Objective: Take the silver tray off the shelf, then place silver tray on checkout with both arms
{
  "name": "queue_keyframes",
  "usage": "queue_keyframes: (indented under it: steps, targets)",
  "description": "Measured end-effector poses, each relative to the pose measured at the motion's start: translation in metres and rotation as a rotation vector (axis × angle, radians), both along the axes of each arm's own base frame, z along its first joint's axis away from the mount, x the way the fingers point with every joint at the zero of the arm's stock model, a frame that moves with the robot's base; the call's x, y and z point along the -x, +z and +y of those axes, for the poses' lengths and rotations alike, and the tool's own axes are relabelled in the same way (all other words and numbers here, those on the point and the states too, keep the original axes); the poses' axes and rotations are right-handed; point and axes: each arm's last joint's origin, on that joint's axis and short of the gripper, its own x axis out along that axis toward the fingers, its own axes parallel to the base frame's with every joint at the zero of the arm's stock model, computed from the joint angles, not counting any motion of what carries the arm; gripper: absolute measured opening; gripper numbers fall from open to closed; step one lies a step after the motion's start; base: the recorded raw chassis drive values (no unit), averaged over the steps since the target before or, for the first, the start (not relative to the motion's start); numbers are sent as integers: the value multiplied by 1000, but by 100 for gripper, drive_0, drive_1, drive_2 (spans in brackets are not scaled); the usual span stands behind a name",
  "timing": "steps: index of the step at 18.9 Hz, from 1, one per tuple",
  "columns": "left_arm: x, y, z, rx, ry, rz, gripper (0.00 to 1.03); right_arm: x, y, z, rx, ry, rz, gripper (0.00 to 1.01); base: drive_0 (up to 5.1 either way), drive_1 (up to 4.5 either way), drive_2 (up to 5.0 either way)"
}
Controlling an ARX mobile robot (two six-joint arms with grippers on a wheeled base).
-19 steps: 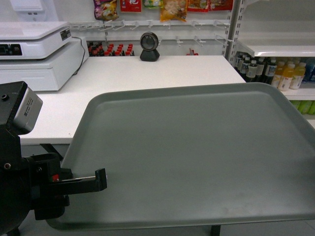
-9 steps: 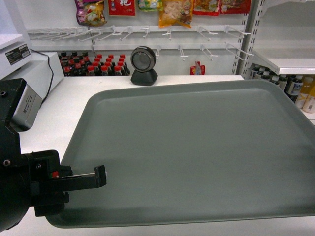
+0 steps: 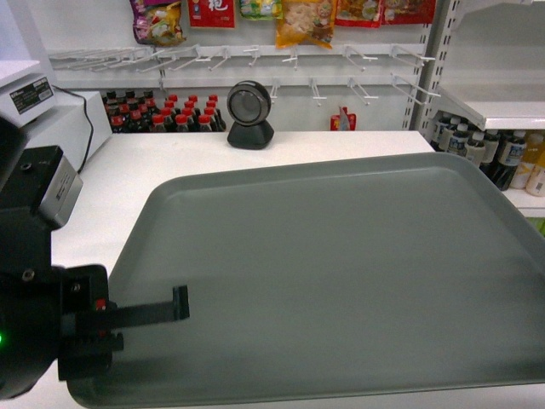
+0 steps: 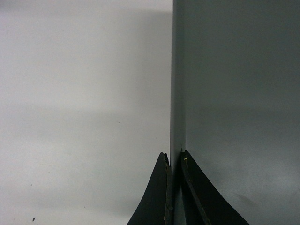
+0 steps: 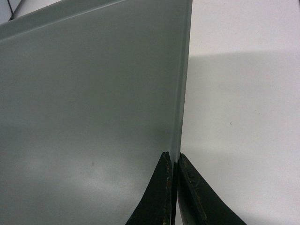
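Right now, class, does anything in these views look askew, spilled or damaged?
Nothing stands out. The tray is clean and unmarked, clamped on its rim by the left gripper and the right gripper over the checkout.

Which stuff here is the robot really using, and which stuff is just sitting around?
Using:
silver tray
left gripper, clamped on the tray's rim
right gripper, clamped on the opposite rim
checkout, underneath the tray

Just sitting around:
black scanner
red-capped bottles
snack bags
drink bottles
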Motion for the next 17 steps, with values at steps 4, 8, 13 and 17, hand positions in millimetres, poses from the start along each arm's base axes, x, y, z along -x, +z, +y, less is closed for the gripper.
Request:
queue_keyframes:
  steps: [4, 8, 13, 17]
  targets:
    - [-18, 16, 7, 72, 2, -28, 3, -4, 2, -1, -6, 27, 80, 3, -6, 409, -421]
    - [-83, 18, 43, 176, -7, -66, 3, -95, 18, 12, 31, 178, 115, 3, -5, 307, -316]
    - [-137, -20, 40, 159, -6, 7, 3, -156, -22, 33, 121, 174, 165, 3, 0, 0, 0]
    - [-152, -50, 37, 112, 17, 101, 3, -171, -55, 45, 208, 181, 205, 3, 0, 0, 0]
